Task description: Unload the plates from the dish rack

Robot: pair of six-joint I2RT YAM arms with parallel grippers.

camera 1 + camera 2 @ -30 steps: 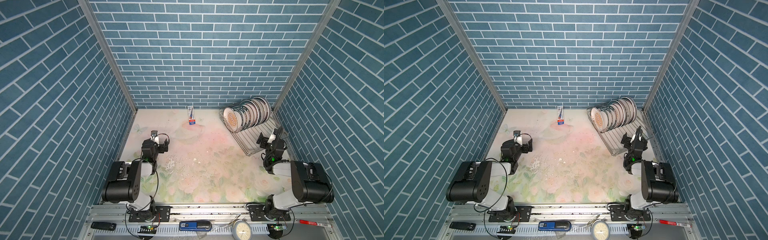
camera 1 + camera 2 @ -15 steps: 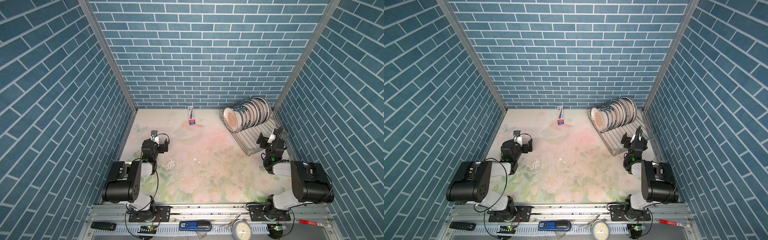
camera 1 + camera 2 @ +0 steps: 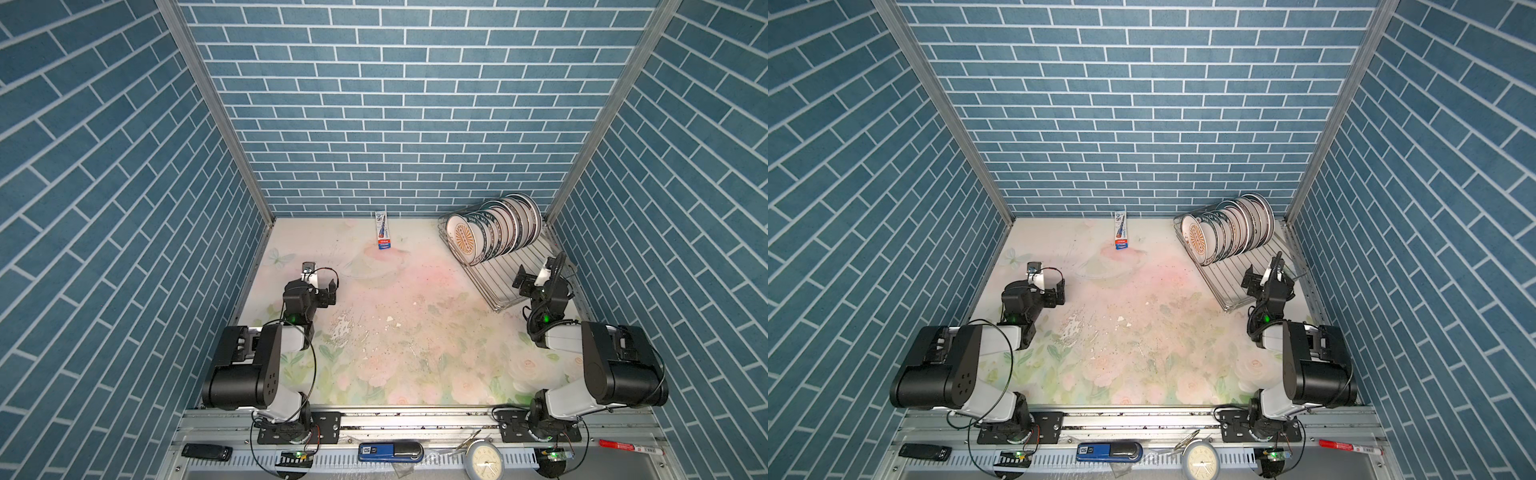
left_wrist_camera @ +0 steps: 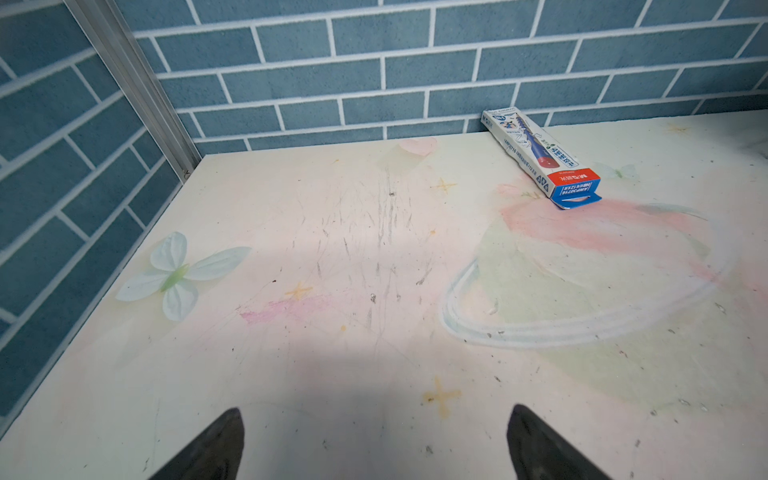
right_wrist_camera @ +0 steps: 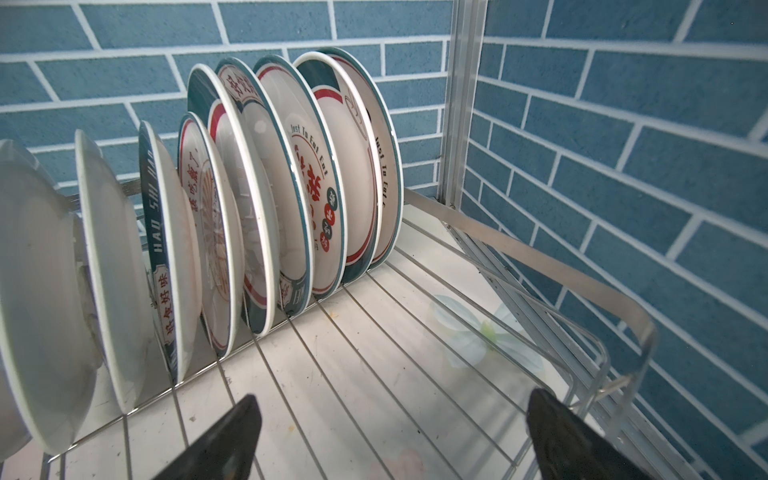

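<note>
Nearest, the left gripper [image 4: 376, 444] hangs low over the floral tabletop [image 3: 415, 332], jaws spread wide and holding nothing. The right gripper [image 5: 395, 432], jaws equally wide and holding nothing, hangs over the near wire end of the dish rack [image 3: 494, 282] in the table's far right corner. Beyond, the plates [image 3: 494, 232] stand on edge in a row at the rack's far end. A pencil box [image 3: 382, 235] lies against the back wall.

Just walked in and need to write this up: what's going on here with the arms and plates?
Nothing is held yet. The plates all stand on edge in the dish rack at the far right corner of the table. The right gripper is open over the rack's bare near end, facing them. The left gripper is open over bare table on the left.
</note>
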